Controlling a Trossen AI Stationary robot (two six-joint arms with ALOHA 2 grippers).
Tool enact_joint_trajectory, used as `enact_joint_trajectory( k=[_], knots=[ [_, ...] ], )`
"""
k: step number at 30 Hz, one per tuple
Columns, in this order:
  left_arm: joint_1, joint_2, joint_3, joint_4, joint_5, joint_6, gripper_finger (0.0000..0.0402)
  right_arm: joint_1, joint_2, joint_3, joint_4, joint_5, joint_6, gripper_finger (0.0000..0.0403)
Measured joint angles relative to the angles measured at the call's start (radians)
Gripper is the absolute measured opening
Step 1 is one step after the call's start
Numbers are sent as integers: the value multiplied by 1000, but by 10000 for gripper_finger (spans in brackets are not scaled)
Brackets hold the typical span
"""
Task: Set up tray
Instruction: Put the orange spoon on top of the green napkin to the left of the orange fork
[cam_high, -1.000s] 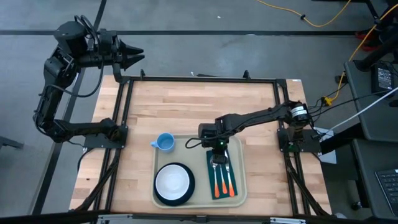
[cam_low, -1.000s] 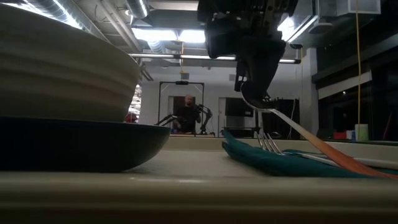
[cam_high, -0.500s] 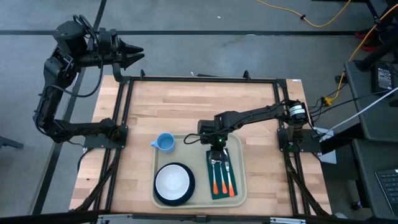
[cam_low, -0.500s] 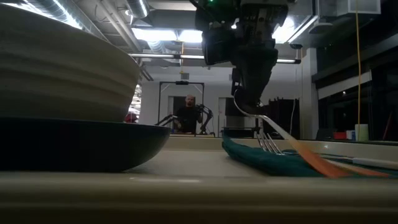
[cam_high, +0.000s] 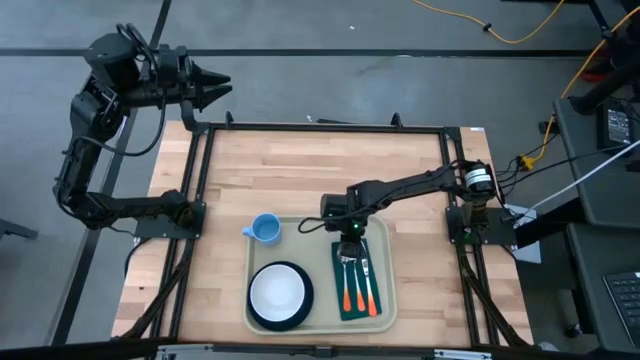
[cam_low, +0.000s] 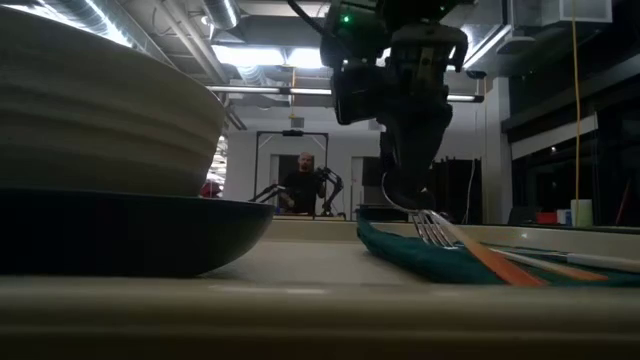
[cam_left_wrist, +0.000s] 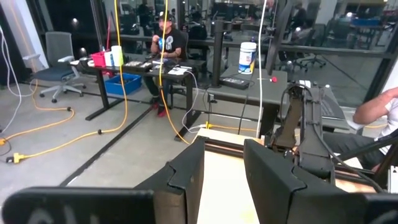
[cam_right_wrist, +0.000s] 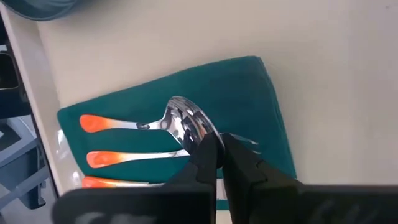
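Tray (cam_high: 255, 300): cream, rounded corners, low rim, lying flat at the near middle of the wooden worktop (cam_high: 300, 170). On its left half sits a dark round plate (cam_high: 255, 312) with a white bowl (cam_high: 278, 293) on it. On its right half lies a dark green napkin (cam_high: 372, 300), long side running front to back. Three orange-handled utensils lie side by side on the napkin, handles toward the near edge: a spoon (cam_right_wrist: 155, 123), a fork (cam_low: 440, 235), and a third one mostly hidden behind the pincer in the wrist view. A small blue cup (cam_high: 265, 229) stands in the tray's far left corner.

Right pincer (cam_high: 349, 236): low over the far end of the napkin, fingers (cam_right_wrist: 208, 155) pressed together, tips at the spoon's bowl; whether they touch it or grip anything cannot be told. In the low view it hangs right above the fork tines.

Left pincer (cam_high: 218, 88): parked off the worktop's far left corner, well clear of the tray, fingers (cam_left_wrist: 186, 180) partly spread, nothing between them.

Beyond the worktop, a person (cam_left_wrist: 166, 37) sits at a desk.
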Motion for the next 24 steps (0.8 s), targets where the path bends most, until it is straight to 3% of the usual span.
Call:
enact_joint_trajectory(
  k=[19, 24],
  knots=[
    [0, 0, 0, 36, 0, 0, 106, 1, 0, -5, 40, 21, -11, 16],
    [0, 0, 0, 36, 0, -1, 106, 1, 2, -6, 42, 36, -21, 36]
  ],
)
